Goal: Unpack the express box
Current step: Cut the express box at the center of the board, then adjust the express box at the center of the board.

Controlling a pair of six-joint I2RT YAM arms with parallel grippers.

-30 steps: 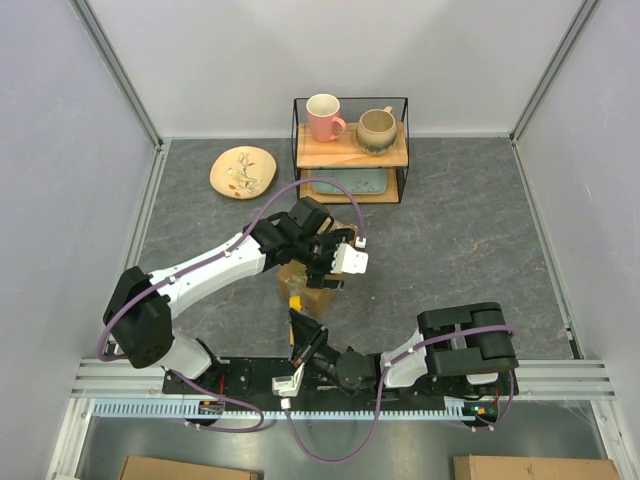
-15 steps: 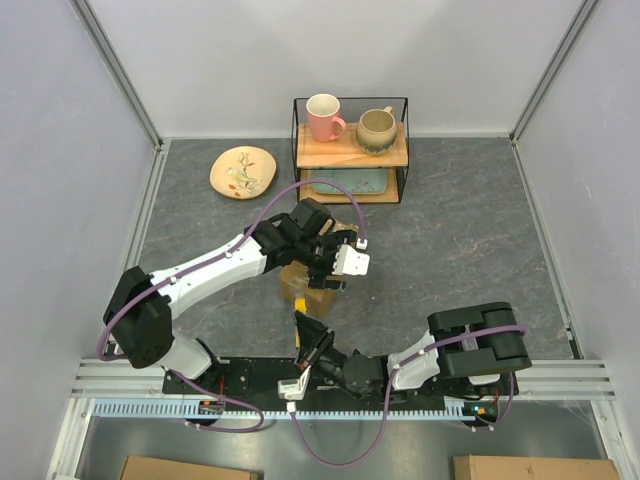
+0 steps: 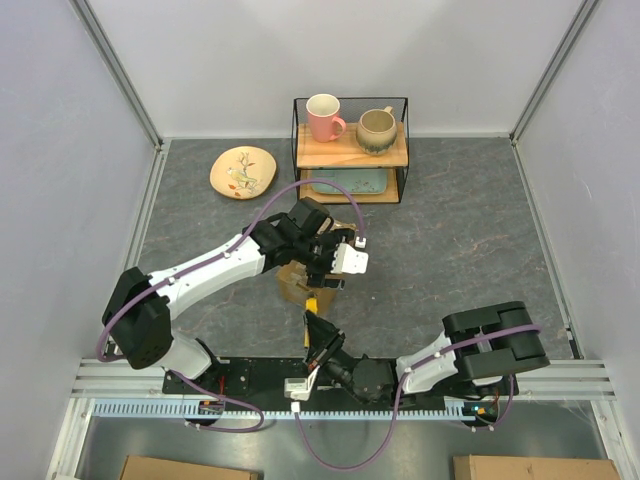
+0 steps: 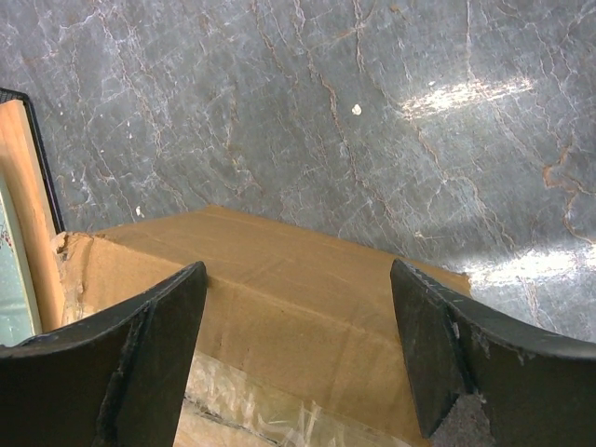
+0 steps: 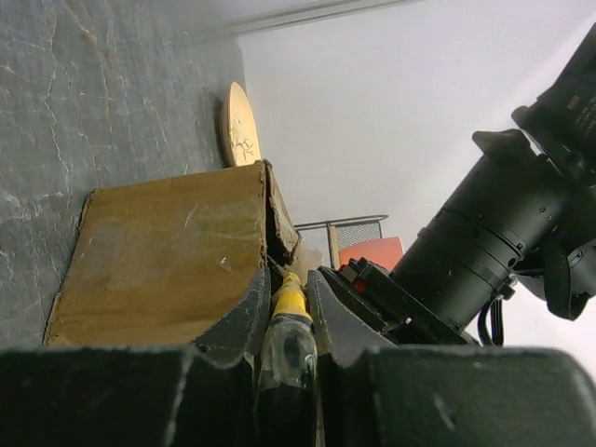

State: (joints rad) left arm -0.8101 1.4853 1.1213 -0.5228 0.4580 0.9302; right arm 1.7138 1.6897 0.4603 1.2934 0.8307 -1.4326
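The express box [image 3: 294, 284] sits on the grey table [image 4: 372, 112] about mid-way across. It is near the arm bases, on the near side of the wire shelf [image 3: 350, 190] and to the near right of the plate [image 3: 243, 171].

The left gripper [image 4: 298, 279] hangs over the box with its fingers [image 4: 140, 345] spread wide and nothing between them. The carton's top runs on past both fingertips, so they are above the box, not around it. Whether the tips touch the cardboard I cannot tell.

The right gripper [image 5: 287, 317] is level at about the height of the box's top, on its near side, clenched on a slim yellow-tipped tool [image 5: 291, 296]. This is probably a cutter, though the view is too close to be sure. Its tip points at the box's near face.

The carton looks like plain corrugated board, so it should be stiff along its edges and corners but easy to dent in the middle of a panel. It is likely light enough to slide on the smooth table when pushed. The clear tape [image 4: 251, 410] along the top seam looks slick and wrinkled, a poor place for a pad. One corner [image 4: 63, 253] is ragged and weaker.

The best hold is probably across the short width, pads on the side walls close to the top edge. Pressing down on bare cardboard beside the seam should also work. Either would steady the box against the tool's push.
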